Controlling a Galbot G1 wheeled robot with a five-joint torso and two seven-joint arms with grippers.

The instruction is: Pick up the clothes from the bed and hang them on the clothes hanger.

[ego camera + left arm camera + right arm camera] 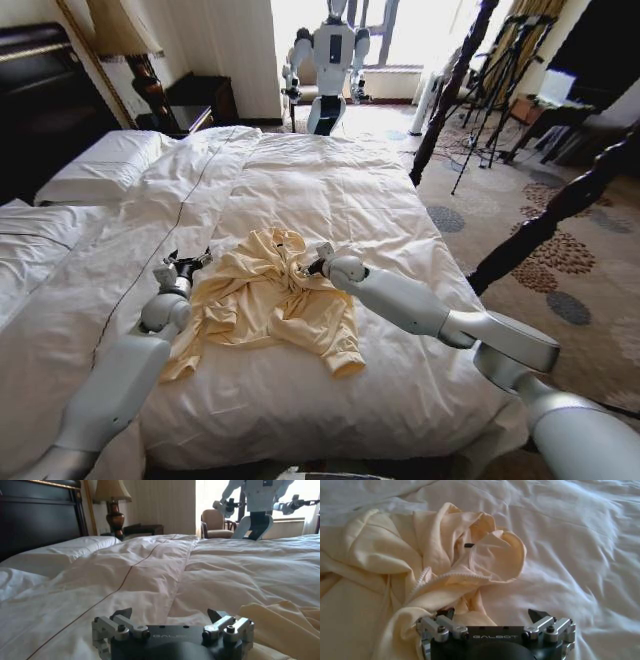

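- So your top point(265, 300) is lying crumpled on the bed point(330, 190), around the middle, sprawled from the bunched neckline toward the near edge.
- Right gripper point(308, 268) is the closer one — it's right at the bunched collar area, jaws spread, fabric lying just ahead of them and touching one finger point(445, 613).
- Left gripper point(183, 268) sits just beside the top's left edge, jaws spread too, nothing between them.
- I'd say the collar grab belongs to your right arm.
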